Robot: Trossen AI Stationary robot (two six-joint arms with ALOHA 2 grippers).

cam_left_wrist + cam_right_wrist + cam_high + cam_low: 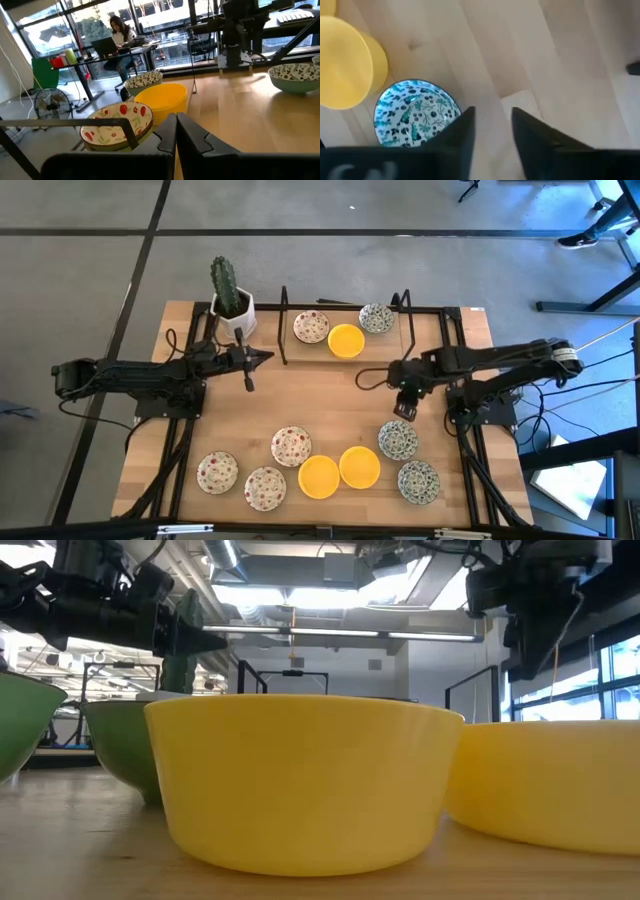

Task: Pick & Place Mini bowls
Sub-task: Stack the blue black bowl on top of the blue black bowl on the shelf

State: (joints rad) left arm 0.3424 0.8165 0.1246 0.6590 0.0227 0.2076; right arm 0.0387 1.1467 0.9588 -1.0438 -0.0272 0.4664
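Three mini bowls [345, 337] are set at the far edge; seven are left near the front. The right gripper [405, 408], jaws apart and empty, is held above a green-patterned bowl [415, 119] just beside them. The left gripper [262, 357] is shut.

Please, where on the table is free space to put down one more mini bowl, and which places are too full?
Free: the bare wood in the middle of the table, between the three bowls at the far edge and the near row. Crowded: the near edge, where seven bowls sit close, some touching. The right gripper hangs above the green-blue bowl.
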